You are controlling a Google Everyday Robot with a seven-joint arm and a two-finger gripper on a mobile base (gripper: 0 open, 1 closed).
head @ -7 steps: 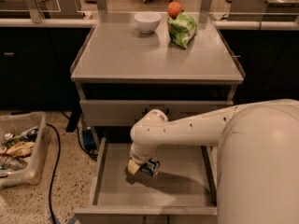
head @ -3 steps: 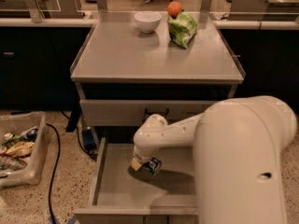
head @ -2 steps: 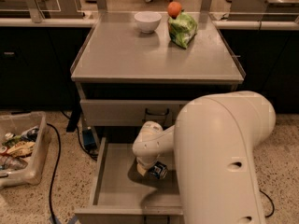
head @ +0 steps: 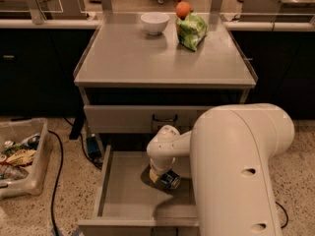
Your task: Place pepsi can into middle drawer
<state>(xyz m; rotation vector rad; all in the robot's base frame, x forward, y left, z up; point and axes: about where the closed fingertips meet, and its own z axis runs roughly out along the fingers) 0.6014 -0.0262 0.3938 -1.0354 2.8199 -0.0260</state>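
Note:
The middle drawer (head: 123, 195) is pulled open below the table, a shallow grey tray with low side walls. My gripper (head: 162, 177) reaches down into it from the white arm, whose large body fills the lower right and hides the drawer's right part. The gripper is shut on the pepsi can (head: 171, 180), a small blue can with a silver end. The can is tilted and sits low, at or just above the drawer floor near its middle.
Above it is a closed grey drawer (head: 165, 118) with a black handle. On the grey table top (head: 147, 58) are a white bowl (head: 154, 22), an orange (head: 183, 9) and a green snack bag (head: 192, 30). A clear bin (head: 19, 156) of clutter and a black cable (head: 56, 171) lie on the floor at the left.
The arm's body has swung closer and now covers more of the drawer's right side. The gripper and can have shifted slightly right and lower inside the drawer.

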